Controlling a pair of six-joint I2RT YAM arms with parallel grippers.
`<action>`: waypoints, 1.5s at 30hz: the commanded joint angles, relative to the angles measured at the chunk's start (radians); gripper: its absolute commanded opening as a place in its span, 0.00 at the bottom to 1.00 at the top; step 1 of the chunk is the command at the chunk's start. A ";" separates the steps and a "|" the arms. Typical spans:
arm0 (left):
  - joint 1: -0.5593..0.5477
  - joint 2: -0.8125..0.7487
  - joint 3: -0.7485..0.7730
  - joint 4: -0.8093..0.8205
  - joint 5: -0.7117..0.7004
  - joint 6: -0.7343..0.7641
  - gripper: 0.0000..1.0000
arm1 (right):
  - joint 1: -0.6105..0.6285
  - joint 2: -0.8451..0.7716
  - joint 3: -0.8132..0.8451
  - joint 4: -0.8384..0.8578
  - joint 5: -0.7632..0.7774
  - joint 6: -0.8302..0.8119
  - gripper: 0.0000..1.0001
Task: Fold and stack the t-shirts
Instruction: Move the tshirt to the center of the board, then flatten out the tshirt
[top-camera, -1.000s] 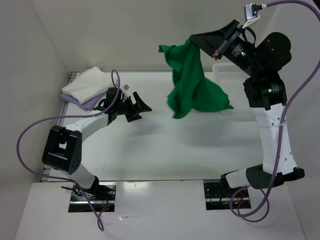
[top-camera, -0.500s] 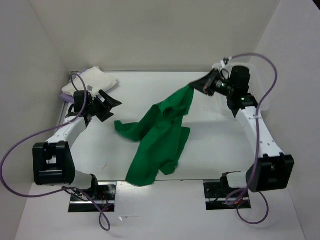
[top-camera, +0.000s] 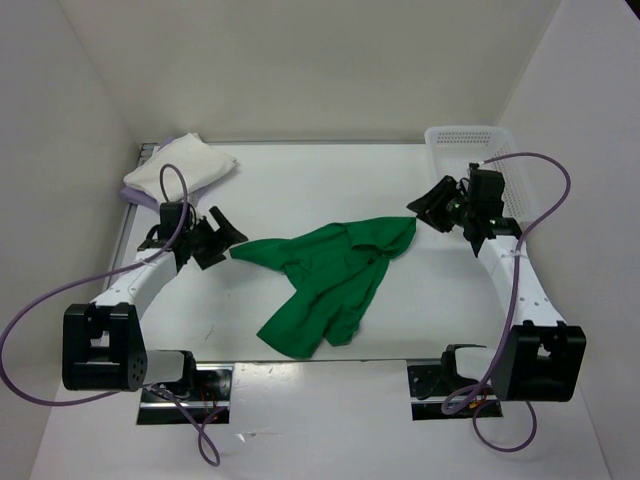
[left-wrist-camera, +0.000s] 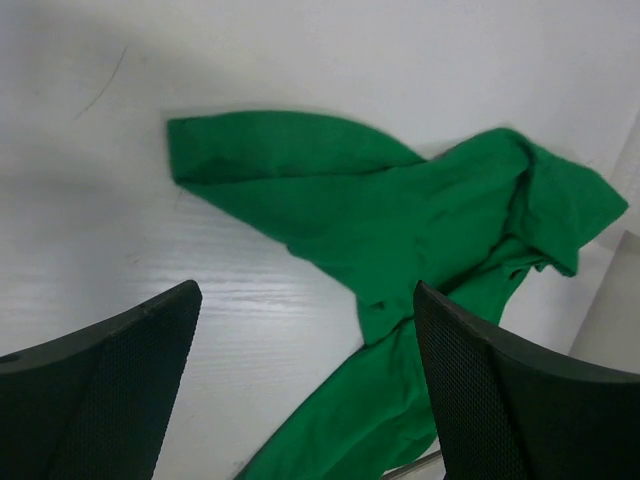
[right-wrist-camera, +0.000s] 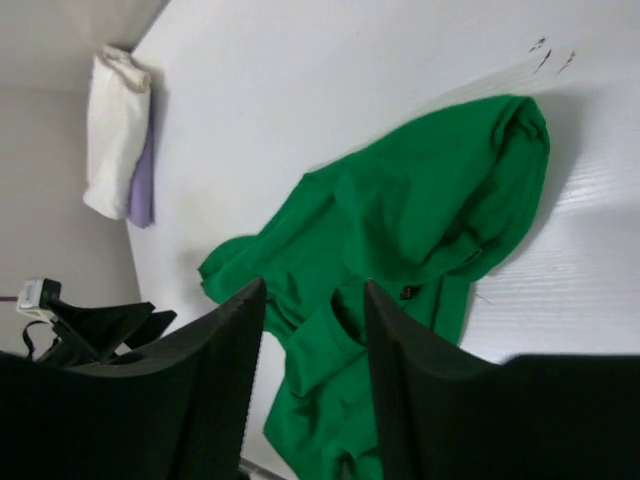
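The left gripper (top-camera: 222, 243) is held spread wide and empty, just left of the green shirt's (top-camera: 330, 275) left tip. The right gripper (top-camera: 426, 208) is likewise parted with nothing pinched, just right of the shirt's far right corner. The shirt is laid crumpled in the middle of the table (top-camera: 300, 180), its near hem close to the near edge. Bare surface is left beyond it. The white shirt (top-camera: 185, 165) is stacked on the purple shirt (top-camera: 133, 197) in the far left corner. A basket (top-camera: 465, 140) is set far right.

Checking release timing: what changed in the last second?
The right gripper lowered the green t-shirt from mid-air and let go; it lies crumpled on the table. The left gripper shifted slightly, open and empty. The white t-shirt on the lavender t-shirt stayed put.
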 joint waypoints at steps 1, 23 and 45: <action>-0.024 -0.014 -0.058 0.033 -0.022 -0.024 0.93 | 0.056 0.016 0.005 -0.062 0.062 -0.078 0.52; -0.121 0.343 0.068 0.236 -0.063 -0.092 0.48 | 0.423 0.327 0.067 -0.056 0.464 -0.065 0.75; -0.121 0.193 0.235 0.144 0.011 -0.100 0.00 | 0.457 0.389 0.278 -0.096 0.407 -0.183 0.00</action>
